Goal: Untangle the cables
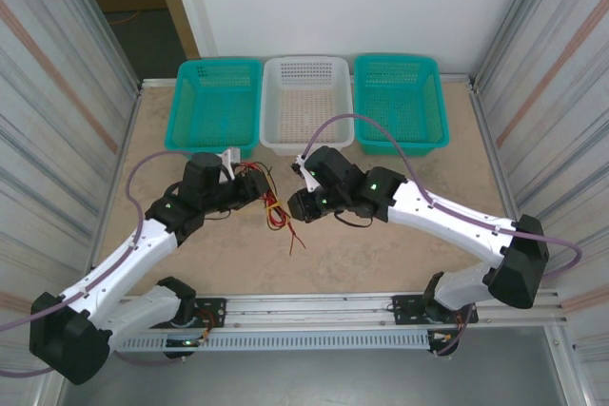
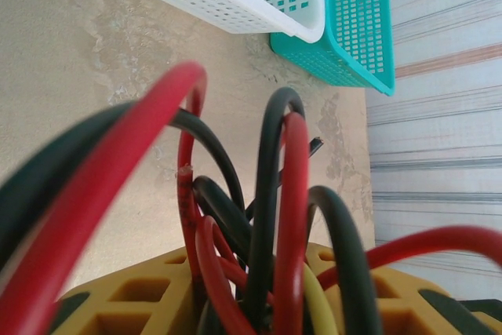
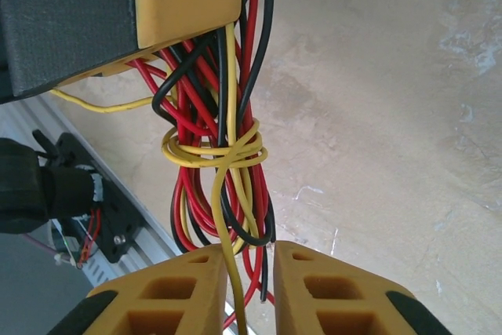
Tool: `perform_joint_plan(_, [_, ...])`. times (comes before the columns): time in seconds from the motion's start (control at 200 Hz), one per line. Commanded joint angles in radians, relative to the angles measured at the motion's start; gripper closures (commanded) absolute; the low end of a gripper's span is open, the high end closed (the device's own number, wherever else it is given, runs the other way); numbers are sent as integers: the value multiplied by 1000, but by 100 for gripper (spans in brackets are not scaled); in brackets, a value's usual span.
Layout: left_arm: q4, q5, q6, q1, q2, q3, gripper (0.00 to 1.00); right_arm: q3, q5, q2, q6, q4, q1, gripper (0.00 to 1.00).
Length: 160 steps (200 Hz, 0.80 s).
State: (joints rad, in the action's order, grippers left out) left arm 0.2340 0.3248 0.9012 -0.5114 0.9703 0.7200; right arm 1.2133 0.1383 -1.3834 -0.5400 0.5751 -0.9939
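The cables (image 1: 276,208) are a bundle of red, black and yellow wires hanging above the table's middle, their loose ends trailing down toward the front. My left gripper (image 1: 255,187) is shut on the bundle's top; up close, red and black loops (image 2: 274,194) rise from between its yellow fingers (image 2: 133,296). In the right wrist view a yellow strand wraps the bundle (image 3: 227,154) like a tie. My right gripper (image 3: 251,260) sits at the bundle's lower end, jaws a narrow gap apart, with a yellow strand and red and black ends (image 3: 263,272) hanging loose between them.
Three baskets line the far edge: a teal one (image 1: 221,64), a white one (image 1: 306,61) and another teal one (image 1: 396,59). The arms' metal mounting rail (image 1: 314,306) runs along the near edge. Corrugated walls close in both sides.
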Motion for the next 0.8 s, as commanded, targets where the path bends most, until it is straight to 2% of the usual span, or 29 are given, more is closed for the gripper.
perform_joint_plan(0.0, [-41, 31, -20, -1, -1, 35, 100, 20, 20, 5, 7, -1, 9, 88])
perform_joint_plan(0.14, [-26, 37, -39, -1, 5, 45, 100, 19, 15, 25, 16, -2, 21, 100])
perform_joint_plan(0.276, [-22, 67, -73, -2, 15, 61, 100, 17, 36, 52, 39, 5, 52, 100])
perform_joint_plan(0.476, [-58, 205, -129, -1, 30, 116, 100, 15, 72, 81, 87, 31, 164, 100])
perform_joint_plan(0.621, [-170, 315, -98, -2, 28, 129, 100, 0, 165, 73, 108, 6, 270, 100])
perform_joint_plan(0.797, [-227, 359, -81, -1, 22, 154, 100, -29, 280, 68, 109, -53, 357, 100])
